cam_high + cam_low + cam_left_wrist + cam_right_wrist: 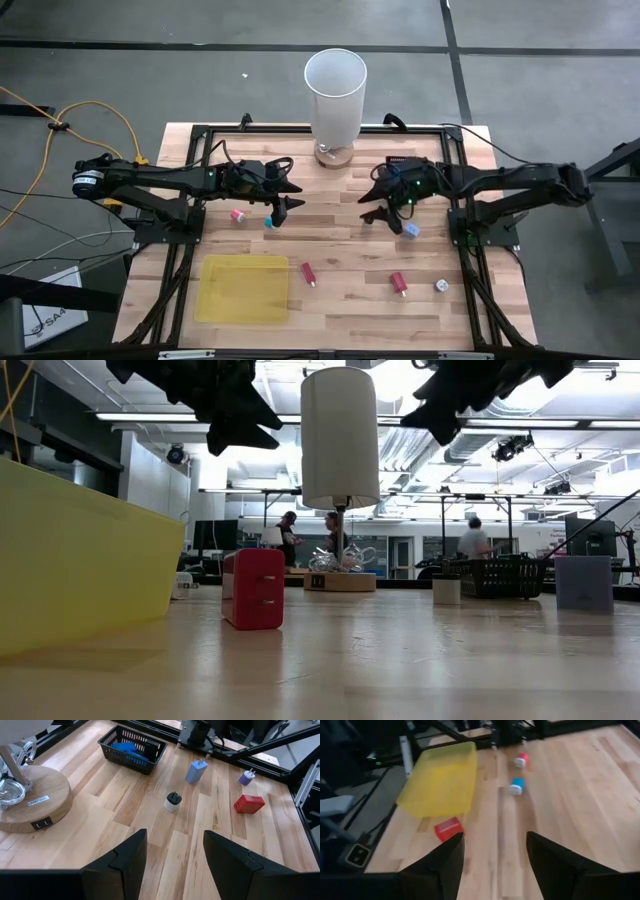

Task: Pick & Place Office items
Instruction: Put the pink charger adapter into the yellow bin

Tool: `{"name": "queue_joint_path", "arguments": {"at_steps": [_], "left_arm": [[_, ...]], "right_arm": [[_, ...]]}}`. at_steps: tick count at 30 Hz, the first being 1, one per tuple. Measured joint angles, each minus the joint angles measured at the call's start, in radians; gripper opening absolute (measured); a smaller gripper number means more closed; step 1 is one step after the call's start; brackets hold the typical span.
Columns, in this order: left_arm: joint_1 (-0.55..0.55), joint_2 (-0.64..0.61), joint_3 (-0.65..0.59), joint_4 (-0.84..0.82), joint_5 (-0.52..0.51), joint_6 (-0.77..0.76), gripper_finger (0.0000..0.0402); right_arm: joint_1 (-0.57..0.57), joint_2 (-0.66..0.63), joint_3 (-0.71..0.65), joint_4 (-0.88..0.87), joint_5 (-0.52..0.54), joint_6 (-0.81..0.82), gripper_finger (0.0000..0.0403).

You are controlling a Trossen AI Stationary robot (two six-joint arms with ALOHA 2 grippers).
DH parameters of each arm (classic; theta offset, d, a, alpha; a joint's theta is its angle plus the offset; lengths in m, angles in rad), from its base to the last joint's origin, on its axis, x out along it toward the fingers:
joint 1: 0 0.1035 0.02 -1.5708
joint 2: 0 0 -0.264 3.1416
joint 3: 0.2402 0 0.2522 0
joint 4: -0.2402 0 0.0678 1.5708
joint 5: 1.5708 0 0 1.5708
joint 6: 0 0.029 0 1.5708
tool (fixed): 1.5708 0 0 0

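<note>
Office items (311, 272) scattered below both claws; left gripper (283, 207) apart, right gripper (385, 212) apart, both empty. Best lowering squarely over one piece before closing.

- Two red block-shaped plastic pieces (308, 272) lie on the table, the second (399, 283) nearer the right side.
- One pink small piece (237, 214).
- One teal small piece (269, 221).
- One pale blue block piece (411, 229).
- One whitish round piece (440, 286).
- One yellow translucent plastic bin (243, 289).
- One tall white cylinder lamp (335, 98).
- One small black mesh basket (132, 749).
</note>
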Motion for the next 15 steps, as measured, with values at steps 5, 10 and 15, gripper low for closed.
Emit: {"name": "queue_joint_path", "arguments": {"at_steps": [5,10,15], "left_arm": [[0.000,0.000,0.000,0.000,0.000,0.000,0.0190],[0.000,0.000,0.000,0.000,0.000,0.000,0.0190],[0.000,0.000,0.000,0.000,0.000,0.000,0.0190]], "right_arm": [[0.062,0.000,0.000,0.013,0.000,-0.039,0.0201],[0.116,0.000,0.000,0.056,0.031,-0.039,0.0201],[0.145,-0.010,0.000,0.056,0.113,-0.038,0.0201]]}}
